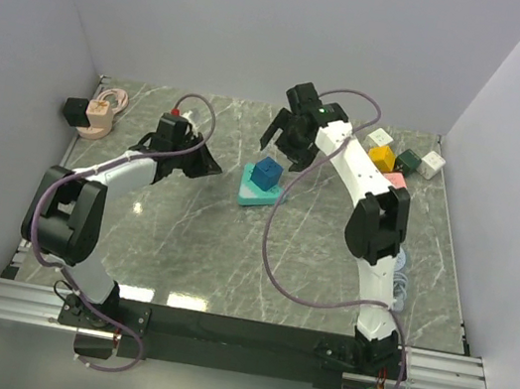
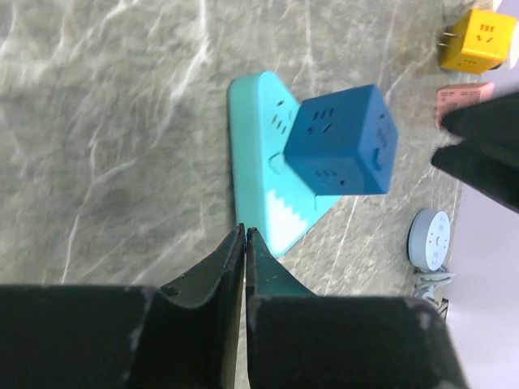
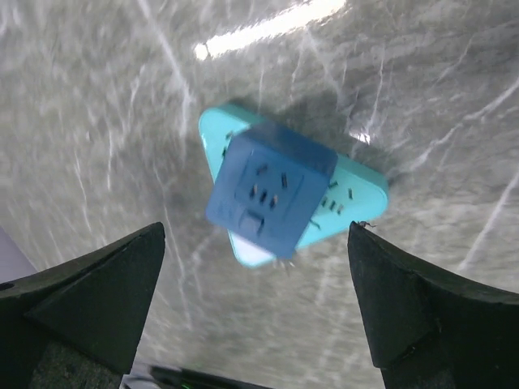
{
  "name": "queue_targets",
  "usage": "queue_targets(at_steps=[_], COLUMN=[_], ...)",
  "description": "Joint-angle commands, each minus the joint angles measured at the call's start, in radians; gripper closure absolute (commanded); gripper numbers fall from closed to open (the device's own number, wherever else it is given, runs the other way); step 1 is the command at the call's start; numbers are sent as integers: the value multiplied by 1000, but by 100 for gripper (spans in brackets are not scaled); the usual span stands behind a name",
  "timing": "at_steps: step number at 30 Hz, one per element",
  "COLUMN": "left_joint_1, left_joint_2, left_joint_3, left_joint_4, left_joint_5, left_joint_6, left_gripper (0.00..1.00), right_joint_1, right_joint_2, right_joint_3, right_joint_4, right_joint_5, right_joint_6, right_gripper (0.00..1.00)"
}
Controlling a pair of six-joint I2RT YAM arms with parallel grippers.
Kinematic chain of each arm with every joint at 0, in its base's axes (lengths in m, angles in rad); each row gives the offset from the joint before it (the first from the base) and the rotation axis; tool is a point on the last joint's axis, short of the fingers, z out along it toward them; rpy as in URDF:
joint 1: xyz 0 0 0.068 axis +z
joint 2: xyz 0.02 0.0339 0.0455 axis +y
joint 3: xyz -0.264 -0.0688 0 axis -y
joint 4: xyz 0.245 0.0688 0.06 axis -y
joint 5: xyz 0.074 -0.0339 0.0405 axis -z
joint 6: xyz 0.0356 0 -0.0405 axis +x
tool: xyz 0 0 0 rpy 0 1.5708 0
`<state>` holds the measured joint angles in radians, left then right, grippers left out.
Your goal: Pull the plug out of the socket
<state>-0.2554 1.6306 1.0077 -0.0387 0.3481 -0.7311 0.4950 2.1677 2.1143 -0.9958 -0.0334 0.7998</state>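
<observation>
From above, you see one blue cube plug seated on one teal triangular socket near the middle of the counter. Your left wrist view shows the left end effector pinched closed and empty. Your right wrist view shows the right end effector spread wide above the plug.

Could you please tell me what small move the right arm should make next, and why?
Probably lower the right gripper straight down: it hangs open above the blue cube plug seated on the teal socket, so descending would put its fingers either side of the cube.
</observation>
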Motion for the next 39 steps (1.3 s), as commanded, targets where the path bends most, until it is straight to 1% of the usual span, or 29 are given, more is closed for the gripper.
queue_targets(at_steps=[1, 3, 5, 7, 10, 12, 13, 14, 15, 16, 17, 18, 19, 20, 21, 23, 24, 26, 27, 28, 30, 32, 35, 39], left_joint_1=[7, 15, 18, 24, 28, 28, 28, 28, 28, 28, 28, 27, 28, 28, 28, 27, 27, 21, 18, 15, -1, -11, -21, -38], left_joint_2=[-60, -74, -92, -101, -115, -118, -117, -111, -95, -81, -69, -42, -34, -26, -18, -12, -6, -2, 3, 6, 29, 55, 90, 115], left_joint_3=[-33, -63, -87, -99, -116, -124, -124, -120, -115, -110, -95, -89, -86, -87, -90, -96, -98, -96, -93, -89, -64, -35, -35, -38], left_joint_4=[-3, 0, 10, 11, 16, 22, 23, 23, 23, 23, 20, 20, 26, 31, 72, 114, 138, 192, 203, 213, 197, 148, 146, 135], left_joint_5=[-12, -9, -5, 0, 14, 18, 25, 35, 60, 84, 103, 117, 156, 169, 181, 238, 256, 291, 296, 301, 289, 266, 270, 203], left_joint_6=[-25, -28, -28, -27, -27, -24, -18, -13, -7, 11, 22, 30, 38, 39, 41, 26, 19, 4, 2, 7, 30, 45, 48, 55], left_gripper=[90, 90, 90, 91, 91, 90, 90, 89, 87, 85, 83, 79, 76, 72, 65, 57, 50, 45, 40, 39, 36, 36, 35, 35], right_joint_1=[-6, -4, -3, 2, 2, 7, 13, 13, 17, 17, 17, 17, 17, 19, 19, 19, 20, 20, 19, 19, 17, 19, 20, 30], right_joint_2=[90, 133, 150, 170, 236, 245, 233, 195, 170, 144, 95, 75, 58, 31, 17, -25, -34, -34, -29, -25, -32, -48, -51, -36], right_joint_3=[113, 148, 133, 134, 190, 175, 114, 70, 23, -70, -111, -140, -170, -178, -185, -221, -227, -221, -211, -205, -215, -237, -244, -215], right_joint_4=[-119, -132, -72, -47, -69, -47, -26, 40, 81, 121, 176, 190, 198, 209, 218, 270, 278, 281, 272, 270, 292, 330, 361, 364], right_joint_5=[66, 52, 17, 1, -51, -97, -112, -131, -179, -192, -204, -213, -221, -227, -238, -305, -325, -397, -407, -421, -454, -483, -526, -579], right_joint_6=[186, 213, 231, 248, 228, 207, 185, 174, 161, 142, 136, 131, 106, 92, 72, 15, 1, -50, -63, -88, -85, -71, -44, -48], right_gripper=[0, 0, 0, 0, 0, 2, 9, 14, 21, 43, 70, 96, 100, 100, 100, 100, 100, 100, 100, 100, 100, 100, 100, 100])
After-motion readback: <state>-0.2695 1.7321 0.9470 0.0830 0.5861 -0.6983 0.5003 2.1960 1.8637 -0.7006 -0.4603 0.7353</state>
